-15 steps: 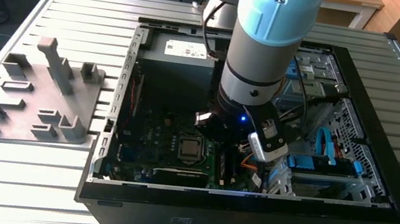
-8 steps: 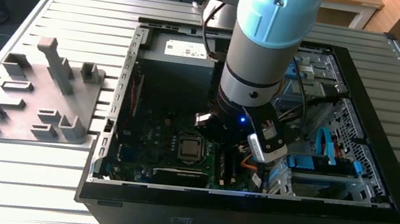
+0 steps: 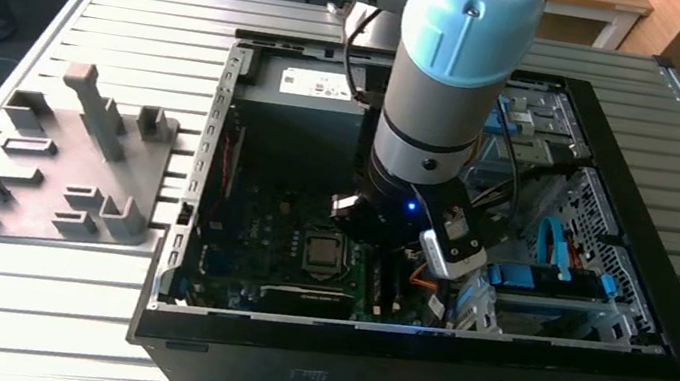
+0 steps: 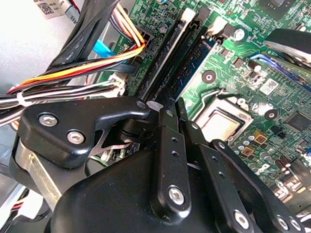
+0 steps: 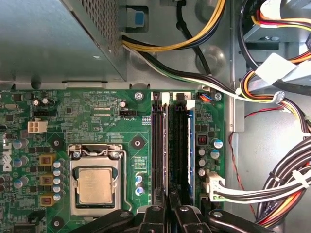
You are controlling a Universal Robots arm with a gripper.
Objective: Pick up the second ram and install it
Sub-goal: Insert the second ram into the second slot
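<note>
My gripper is down inside the open computer case, over the motherboard's long black slots. In both wrist views its fingertips stand very close together at one end of a slot. A thin pale edge runs out from between them along that slot. This is the second ram, seen edge-on and low in the slot. Two slots further over, another blue stick stands seated.
Bundles of coloured cables hang close beside the slots. The processor socket lies on their other side, and the metal power supply box beyond. A grey holder tray sits on the table at the exterior view's left.
</note>
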